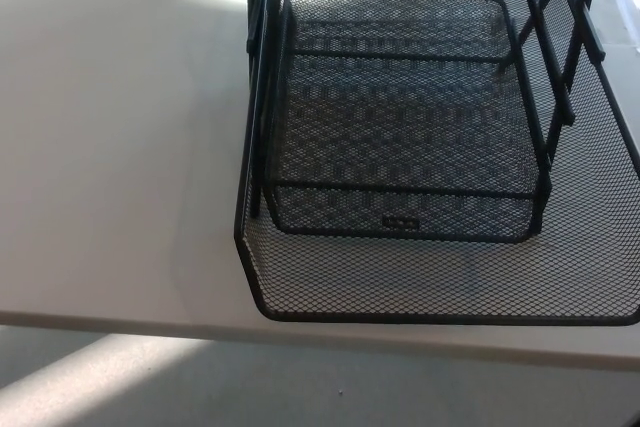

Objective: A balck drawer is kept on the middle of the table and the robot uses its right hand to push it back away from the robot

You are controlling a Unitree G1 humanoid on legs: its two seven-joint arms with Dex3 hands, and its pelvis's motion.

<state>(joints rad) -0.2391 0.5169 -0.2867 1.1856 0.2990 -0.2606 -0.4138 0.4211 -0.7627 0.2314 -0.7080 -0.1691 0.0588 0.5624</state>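
White table [110, 147] – black mesh drawer [440, 267] at its near edge

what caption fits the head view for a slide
Black mesh drawer at the near edge of a white table, no robot hand in view.

A black mesh drawer [440, 267] sits on the white counter [110, 167], its near rim close to the counter's near edge and its right side cut off by the picture. A smaller upper mesh tray [400, 117] stands above it on black frame bars [258, 77]. Grey floor [250, 387] shows below.
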